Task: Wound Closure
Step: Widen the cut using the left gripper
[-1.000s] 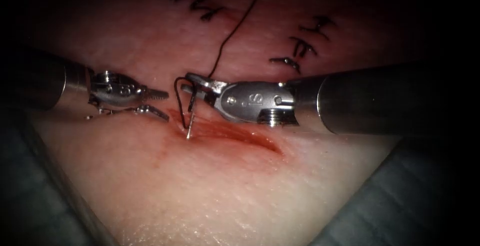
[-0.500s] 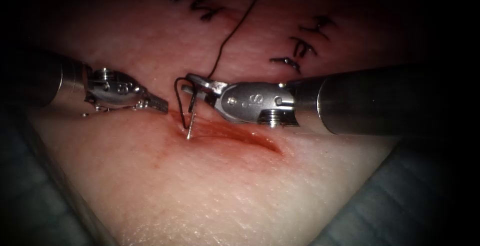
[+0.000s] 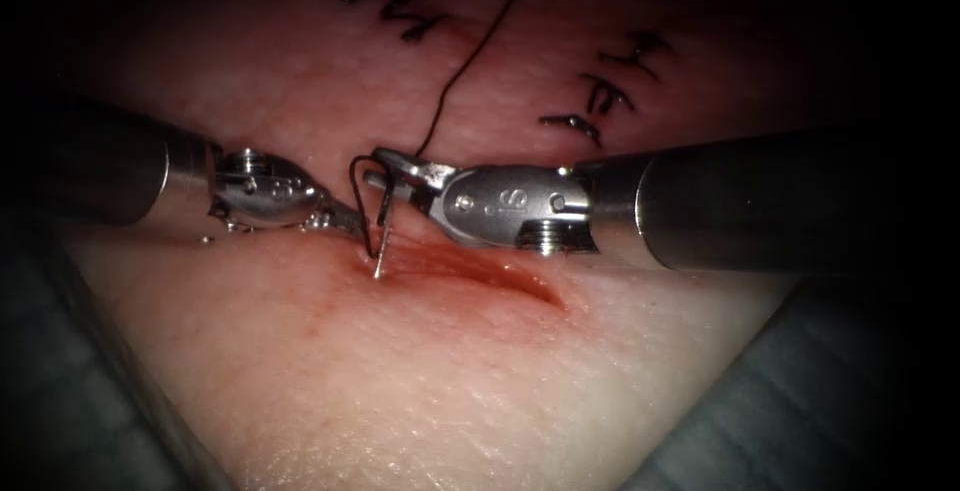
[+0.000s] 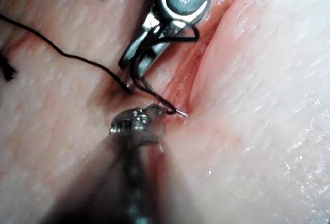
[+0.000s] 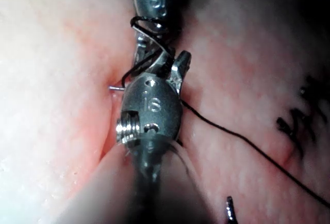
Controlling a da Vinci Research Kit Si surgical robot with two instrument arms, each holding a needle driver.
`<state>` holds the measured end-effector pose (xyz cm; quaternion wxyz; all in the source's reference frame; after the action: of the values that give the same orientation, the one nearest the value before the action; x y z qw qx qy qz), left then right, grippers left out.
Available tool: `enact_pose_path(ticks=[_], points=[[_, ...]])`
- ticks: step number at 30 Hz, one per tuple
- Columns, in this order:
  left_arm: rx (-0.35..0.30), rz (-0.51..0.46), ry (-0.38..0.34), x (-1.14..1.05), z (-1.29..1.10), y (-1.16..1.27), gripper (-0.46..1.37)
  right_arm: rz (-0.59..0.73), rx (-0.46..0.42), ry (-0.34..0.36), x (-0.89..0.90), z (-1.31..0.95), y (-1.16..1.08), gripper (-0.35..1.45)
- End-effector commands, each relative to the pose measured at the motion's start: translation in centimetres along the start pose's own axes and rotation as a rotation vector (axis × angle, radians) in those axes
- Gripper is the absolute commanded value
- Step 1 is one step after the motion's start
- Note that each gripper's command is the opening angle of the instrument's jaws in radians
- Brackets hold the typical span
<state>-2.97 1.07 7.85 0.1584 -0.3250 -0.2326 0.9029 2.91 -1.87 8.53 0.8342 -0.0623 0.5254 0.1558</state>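
Note:
The tissue (image 3: 450,381) has a red cut (image 3: 480,271) running to the right from its middle. My right tool (image 3: 373,164) reaches in over the cut, its jaws parted, with dark thread looped at them. The thread arcs leftwards and down, and the needle's bright tip (image 4: 181,113) rests at the cut's left end. How deep it sits I cannot tell. Dark thread (image 3: 470,51) runs up from the right jaws. My left tool (image 3: 345,219) lies on the left of the cut, shut, its tip right beside the needle (image 5: 114,87).
Dark stitch-like marks (image 3: 390,6) cross the tissue far behind the cut, with more (image 3: 610,91) above the right shaft. Red fluid (image 3: 420,256) stains the cut's edges. Grey cloth (image 3: 80,401) borders the tissue at both lower sides.
The left tool's jaws were open a second ago. They shut and then slid right, up to the needle. The right tool and needle stayed still.

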Motion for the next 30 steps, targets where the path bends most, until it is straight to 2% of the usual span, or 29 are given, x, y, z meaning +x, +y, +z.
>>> enact_pose_path(ticks=[1,6,15,21,26,28,30], points=[[-0.024,0.001,-0.022,-0.01,0.03,0.00,-0.35,0.000,-0.003,0.000,0.01,-0.01,0.00,-0.35],[-0.075,0.011,-0.079,-0.09,0.16,0.02,-0.35,0.000,-0.004,-0.002,0.02,-0.03,-0.01,-0.35],[-0.121,0.016,-0.112,-0.19,0.33,-0.02,-0.35,-0.001,-0.006,-0.003,0.03,-0.04,-0.02,-0.35],[-0.092,0.029,-0.184,-0.22,0.44,-0.14,-0.35,-0.002,-0.008,-0.003,0.04,-0.04,-0.05,-0.35],[-0.074,0.030,-0.203,-0.25,0.45,-0.21,-0.35,-0.002,-0.009,-0.003,0.03,-0.04,-0.05,-0.35],[-0.072,0.029,-0.221,-0.29,0.45,-0.22,-0.06,-0.002,-0.009,-0.004,0.03,-0.04,-0.05,-0.35],[-0.068,0.022,-0.240,-0.32,0.46,-0.22,0.11,-0.002,-0.009,-0.005,0.03,-0.04,-0.04,-0.35]])
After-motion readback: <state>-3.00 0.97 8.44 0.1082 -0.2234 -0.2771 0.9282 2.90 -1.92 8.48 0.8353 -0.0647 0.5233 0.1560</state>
